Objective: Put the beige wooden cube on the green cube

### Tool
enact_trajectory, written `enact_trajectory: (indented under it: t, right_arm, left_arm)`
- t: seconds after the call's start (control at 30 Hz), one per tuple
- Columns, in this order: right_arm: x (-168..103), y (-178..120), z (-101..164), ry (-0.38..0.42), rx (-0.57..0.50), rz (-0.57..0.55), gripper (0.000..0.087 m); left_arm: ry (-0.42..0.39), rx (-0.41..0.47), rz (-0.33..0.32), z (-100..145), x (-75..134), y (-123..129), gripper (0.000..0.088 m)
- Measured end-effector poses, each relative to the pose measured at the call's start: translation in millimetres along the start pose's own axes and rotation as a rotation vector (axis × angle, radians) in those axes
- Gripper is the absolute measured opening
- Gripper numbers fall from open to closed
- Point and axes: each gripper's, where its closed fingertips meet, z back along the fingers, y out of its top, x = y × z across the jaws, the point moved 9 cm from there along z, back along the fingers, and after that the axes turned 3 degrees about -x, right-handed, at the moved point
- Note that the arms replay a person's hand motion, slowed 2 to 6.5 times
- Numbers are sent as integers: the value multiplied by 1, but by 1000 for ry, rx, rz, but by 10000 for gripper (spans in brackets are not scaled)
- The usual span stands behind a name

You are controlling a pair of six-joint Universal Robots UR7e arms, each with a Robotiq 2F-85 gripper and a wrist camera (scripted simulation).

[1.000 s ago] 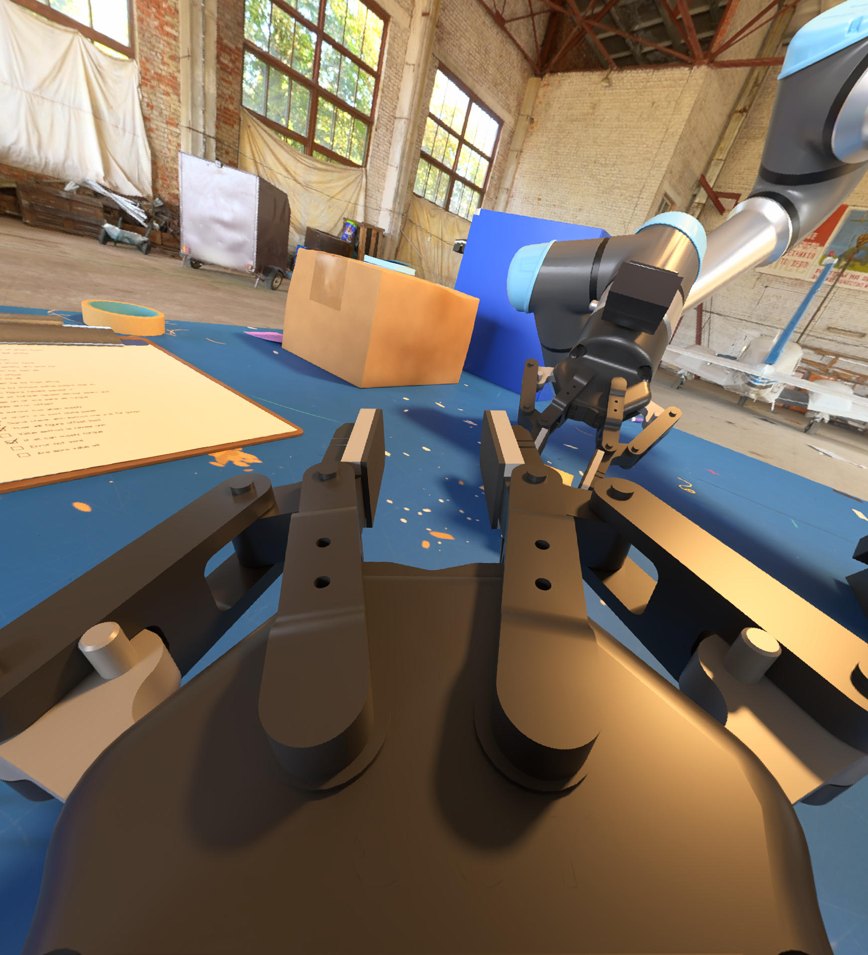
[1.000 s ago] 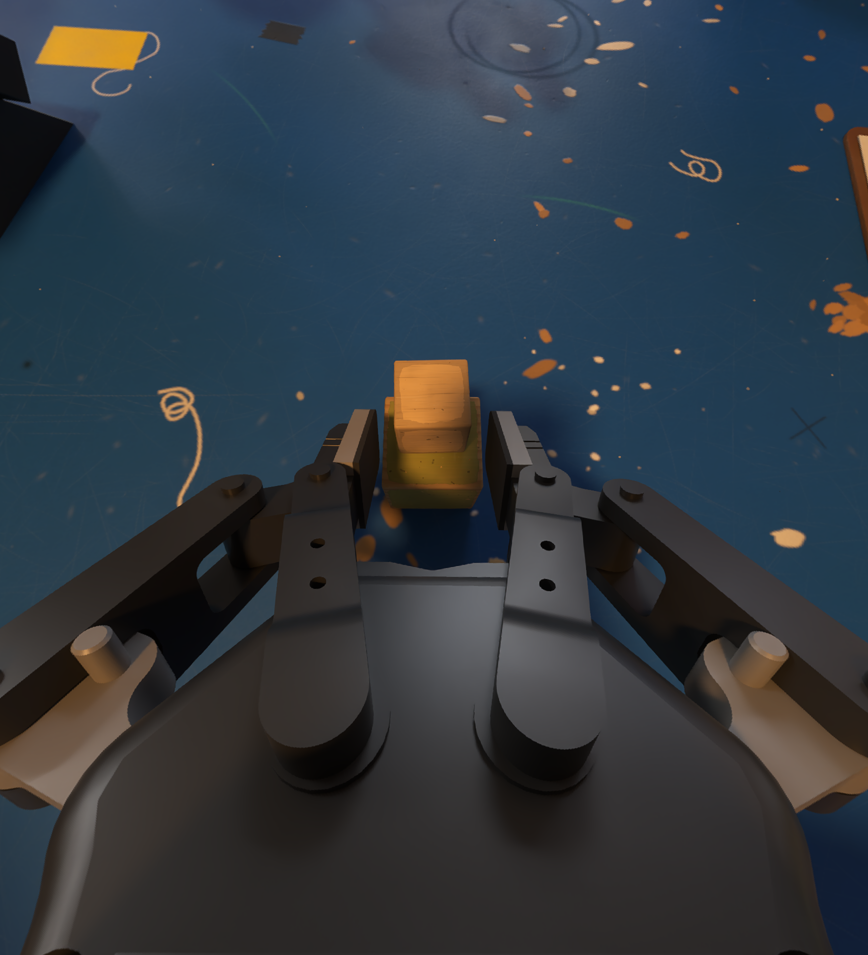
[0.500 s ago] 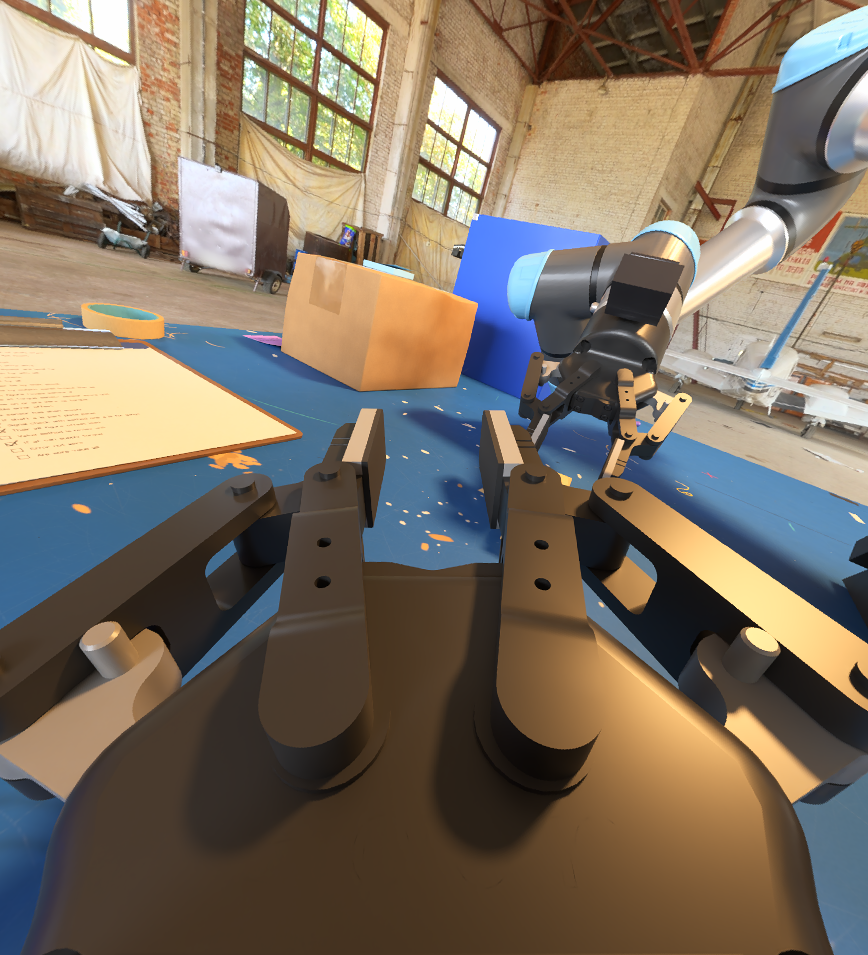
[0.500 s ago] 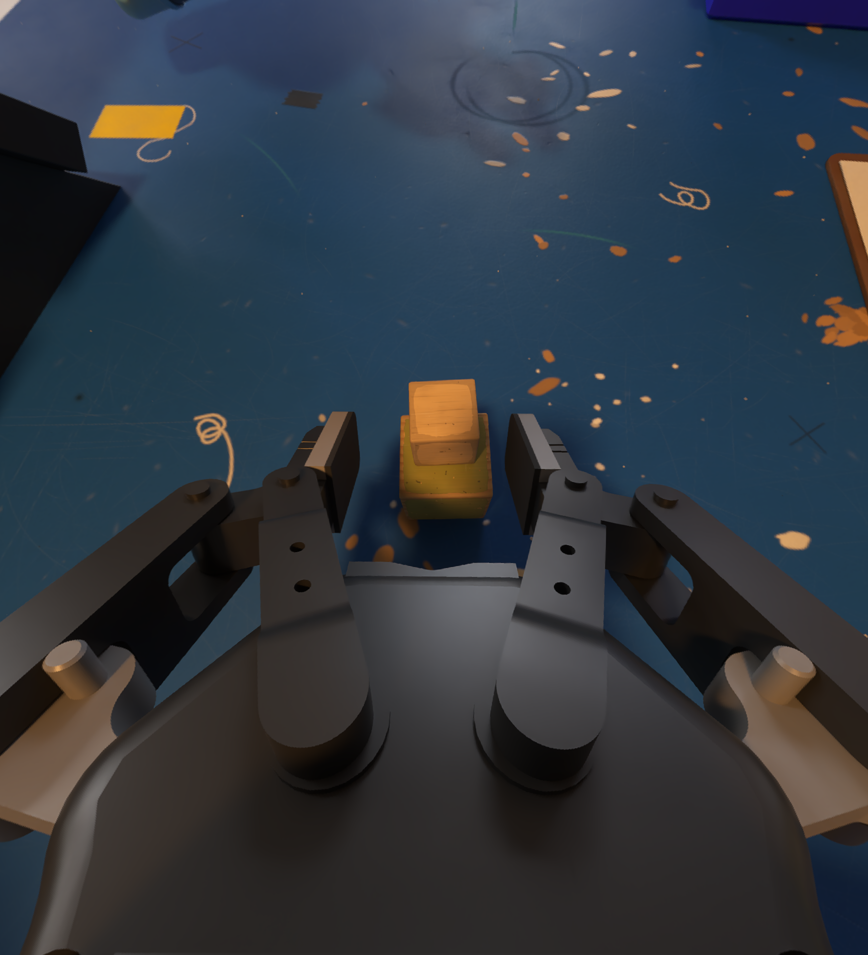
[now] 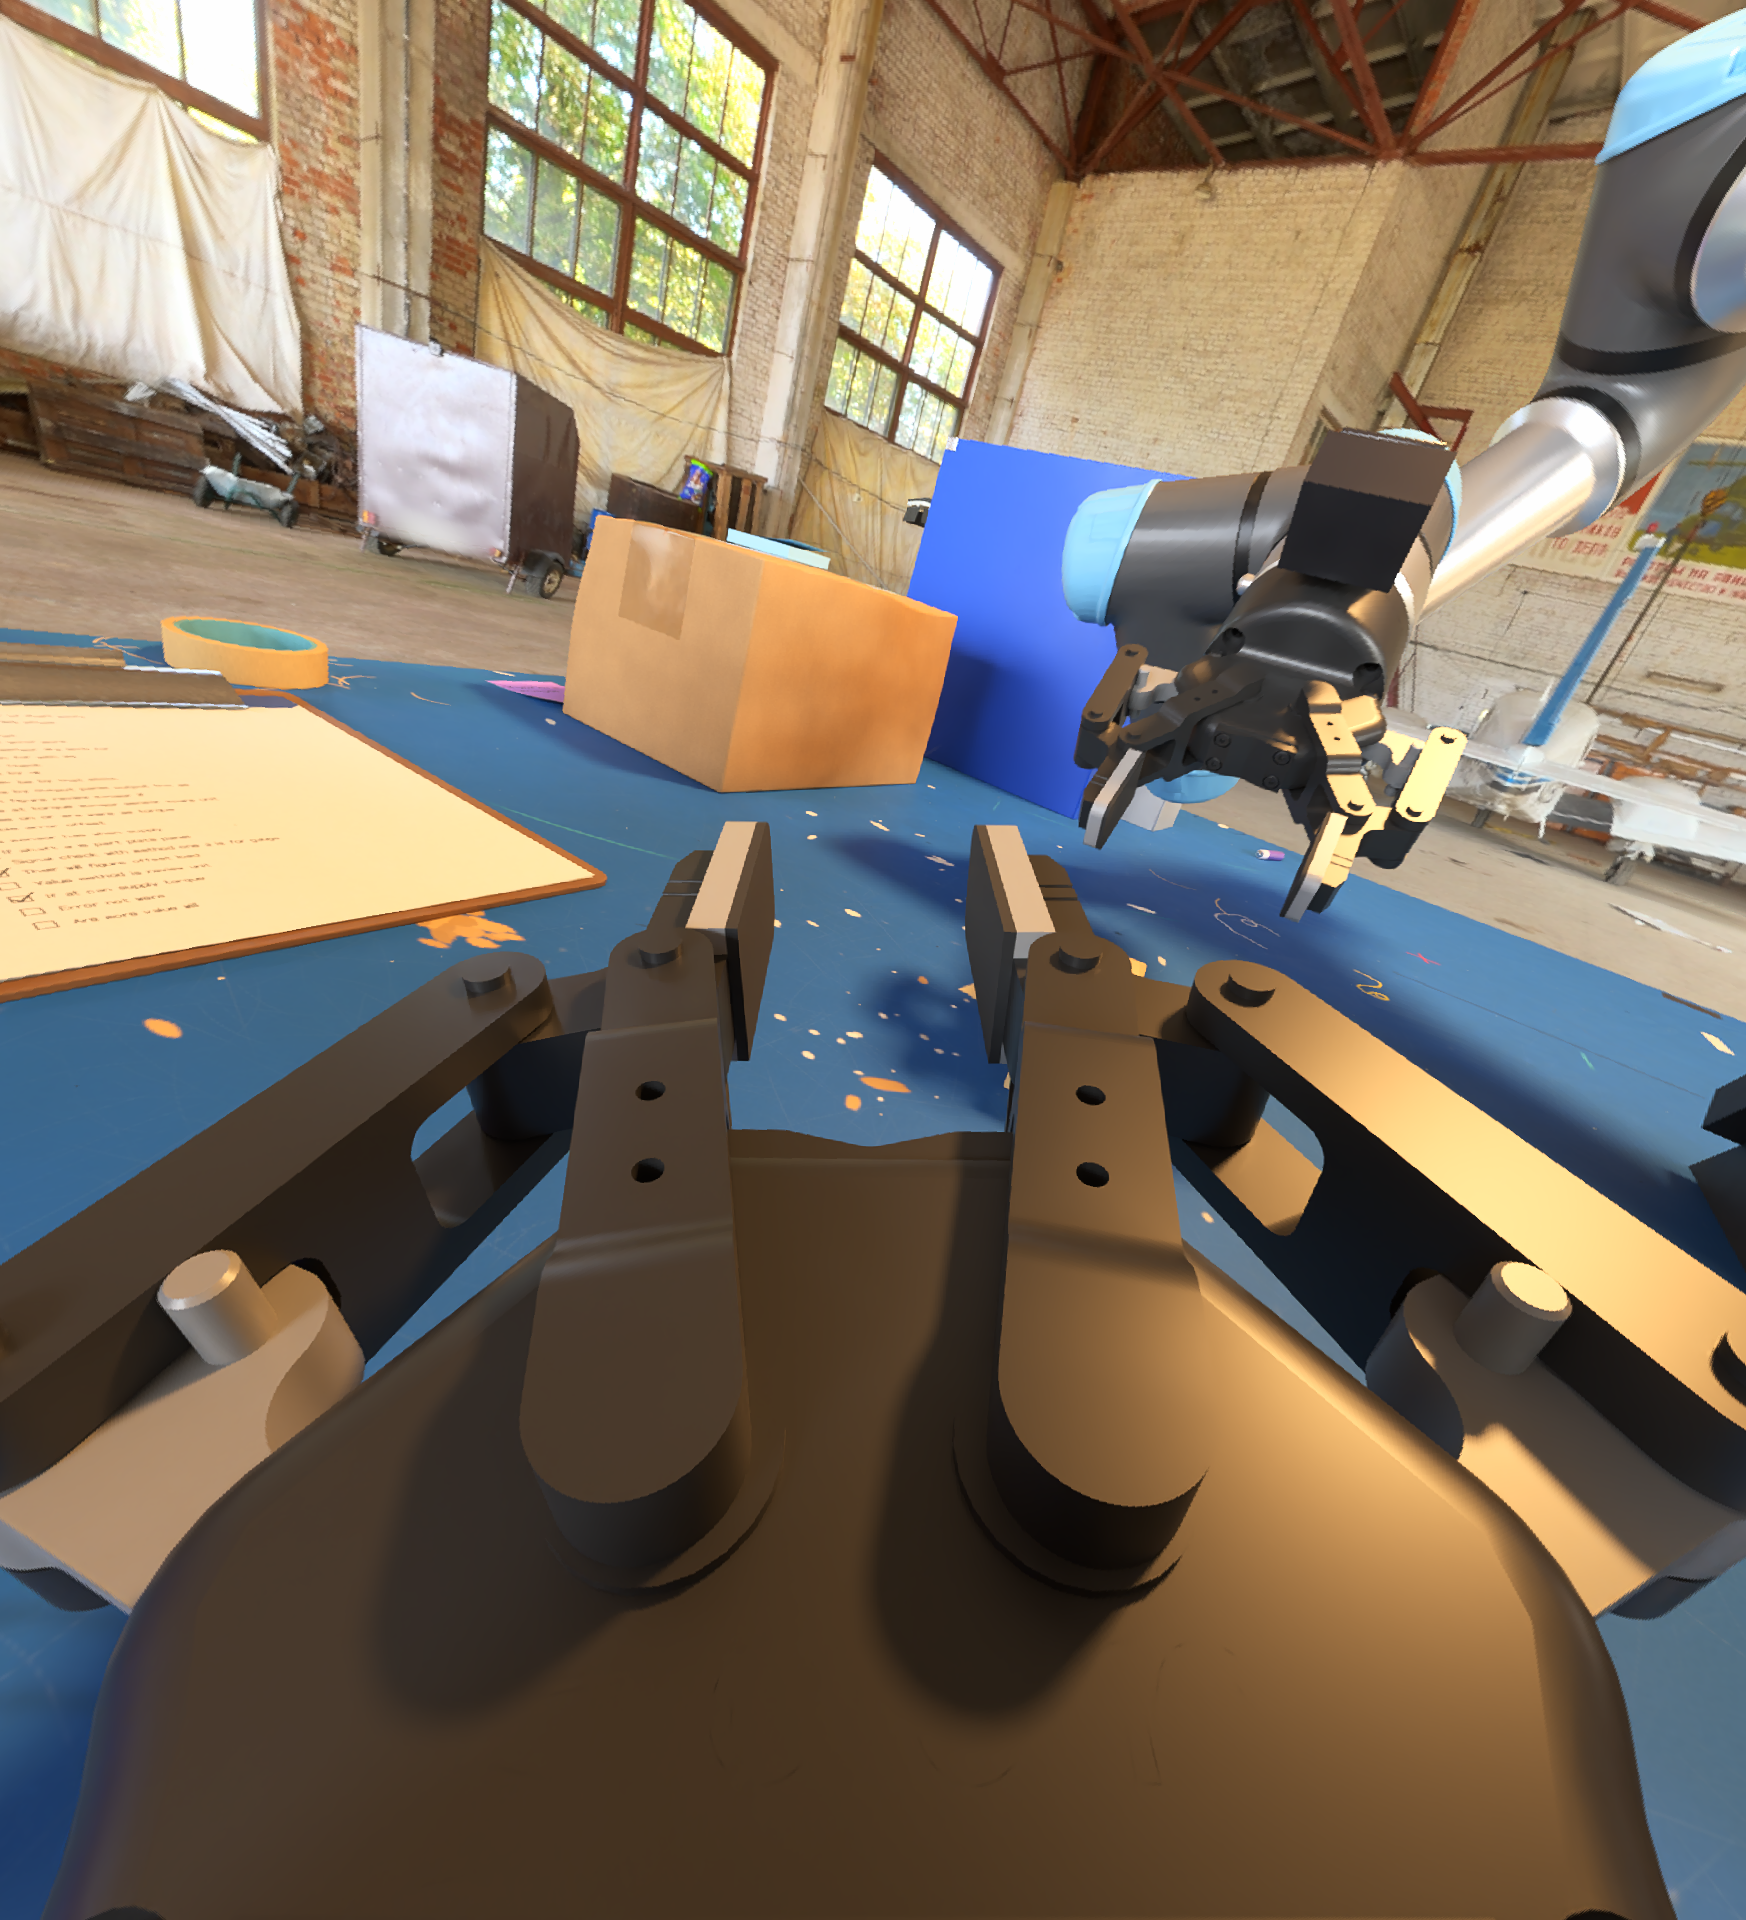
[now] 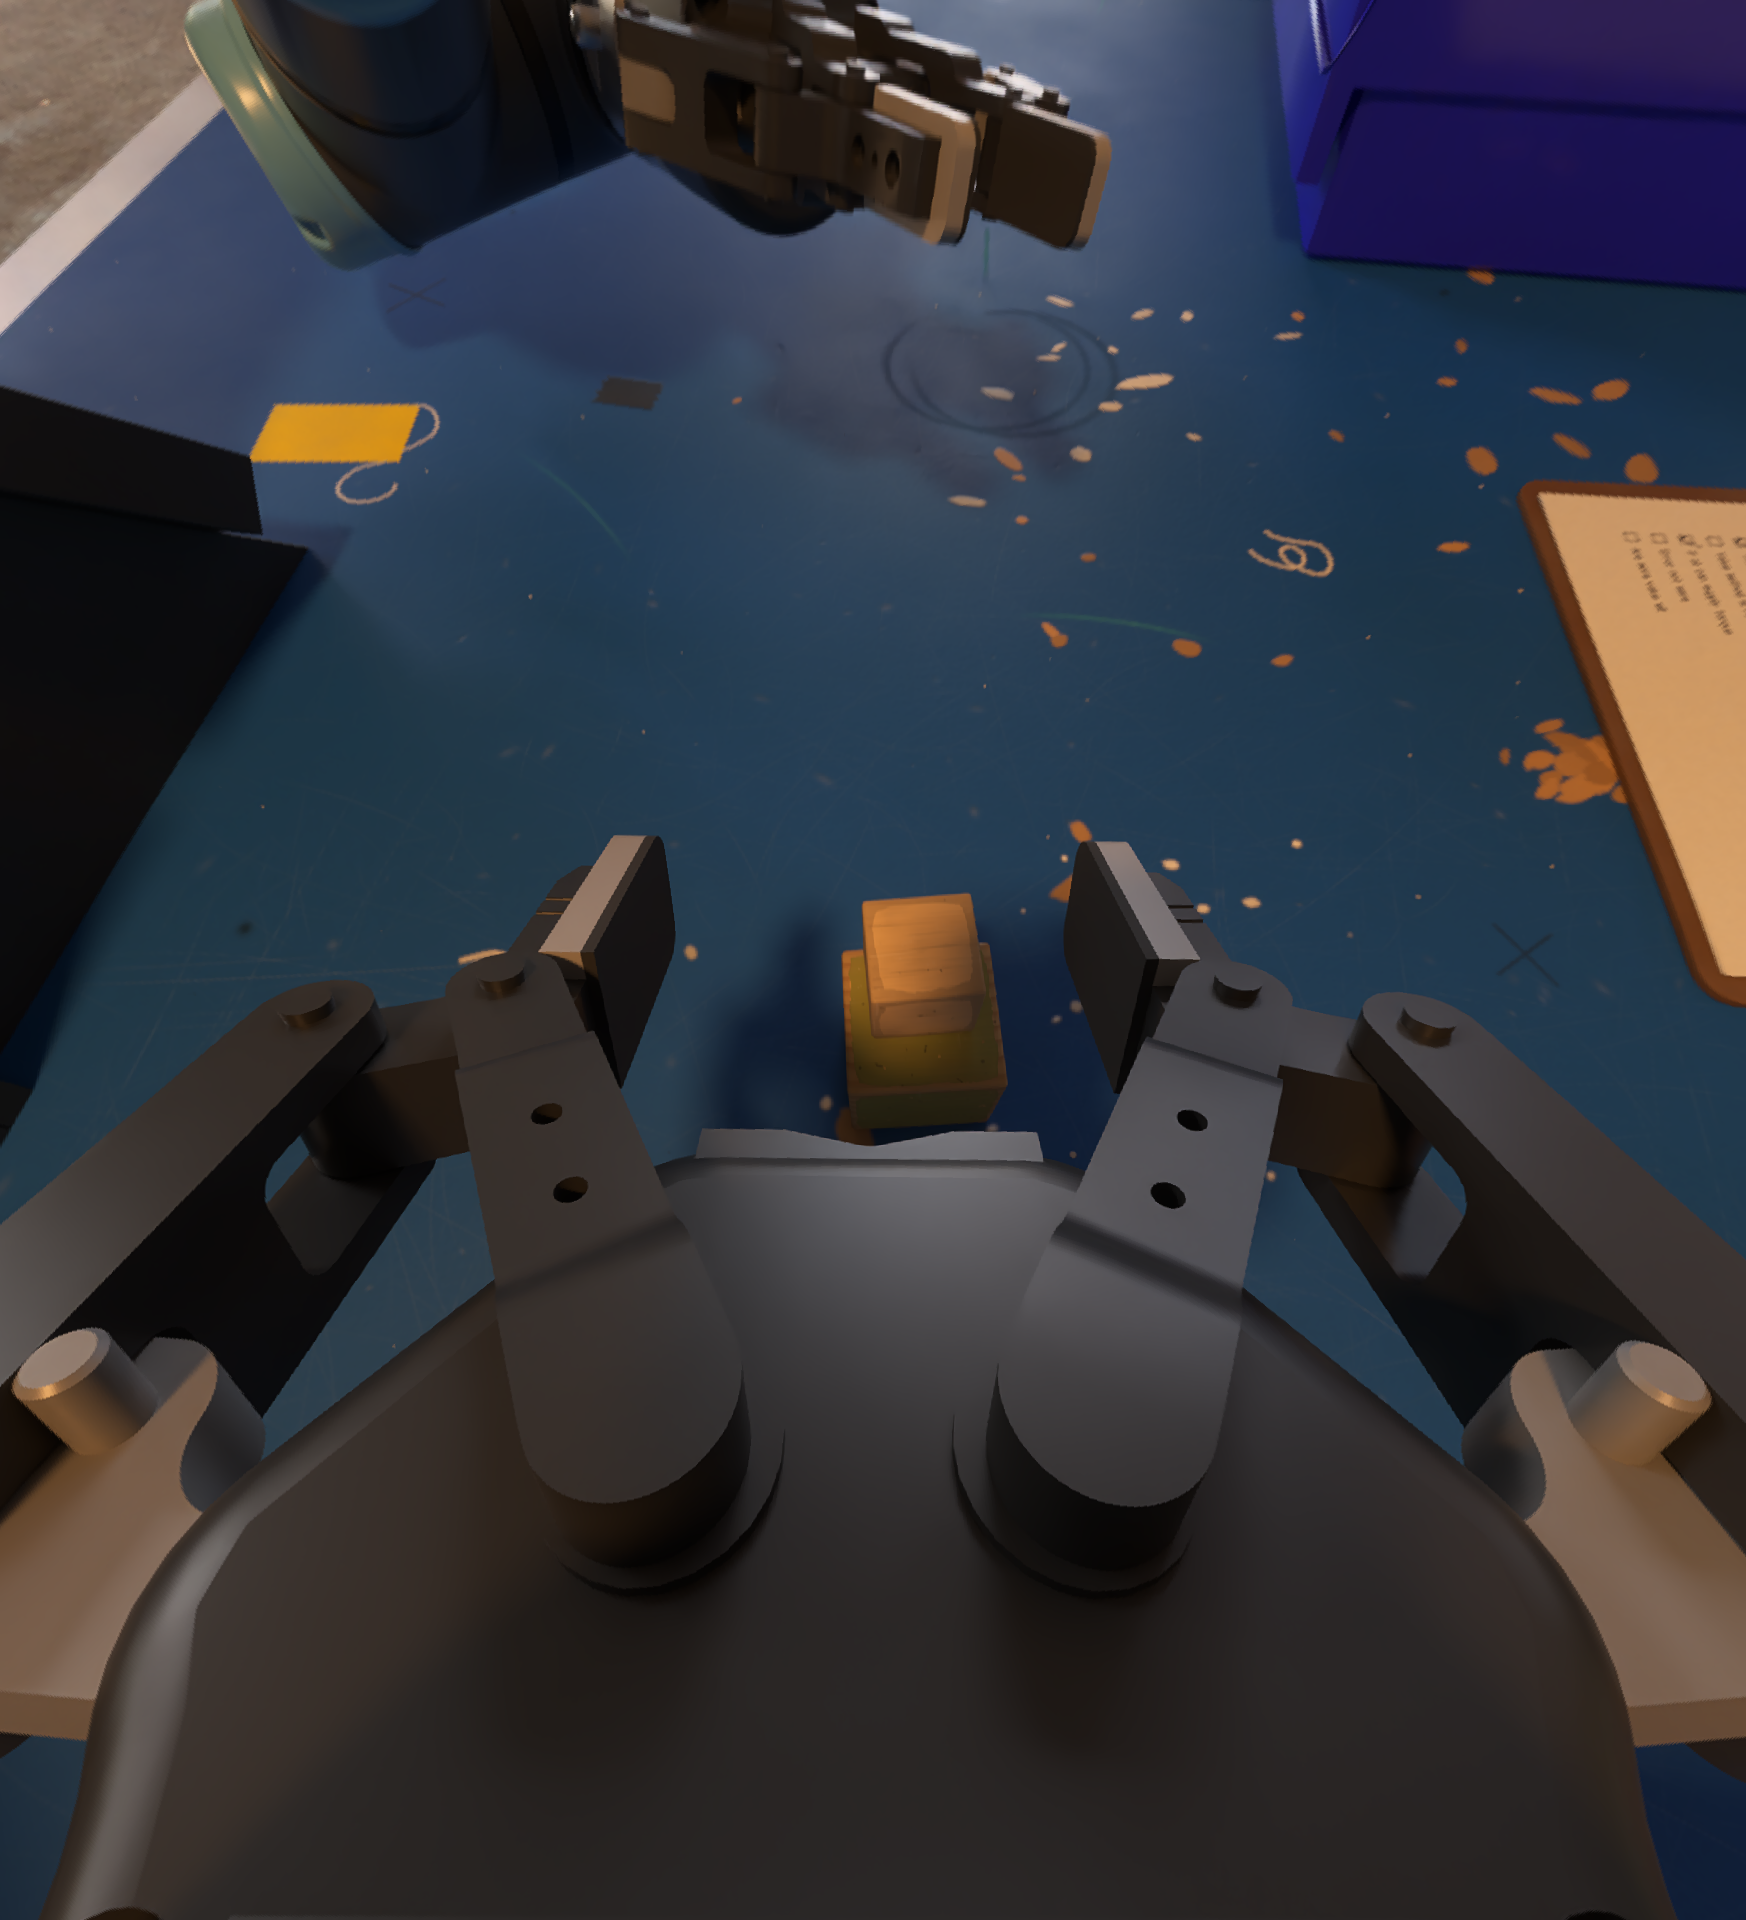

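Observation:
In the right wrist view the beige wooden cube (image 6: 921,951) rests on top of the green cube (image 6: 926,1070) on the blue table. My right gripper (image 6: 869,925) is wide open and empty, above the stack with its fingers well apart from both cubes. It also shows in the left wrist view (image 5: 1201,862), raised off the table with fingers spread. My left gripper (image 5: 869,914) is partly open and empty, low over the table; it shows at the top of the right wrist view (image 6: 848,135). The cubes are hidden in the left wrist view.
A clipboard (image 5: 204,821) lies to the left, also seen in the right wrist view (image 6: 1721,748). A cardboard box (image 5: 755,665), a blue box (image 5: 1004,623) and a tape roll (image 5: 245,649) stand behind. A black block (image 6: 48,675) and a yellow note (image 6: 334,431) lie beside the table edge (image 6: 48,249).
My right gripper has opened wide and lifted up and back from the stack. The beige cube stays on the green cube. My left gripper has not moved.

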Motion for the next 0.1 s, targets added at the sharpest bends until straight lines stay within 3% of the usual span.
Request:
enact_trajectory:
  t: [0.1]
  right_arm:
    - [-3,5,2,-16,24,-1,671]
  left_arm:
    - [-1,0,1,0,0,0,340]
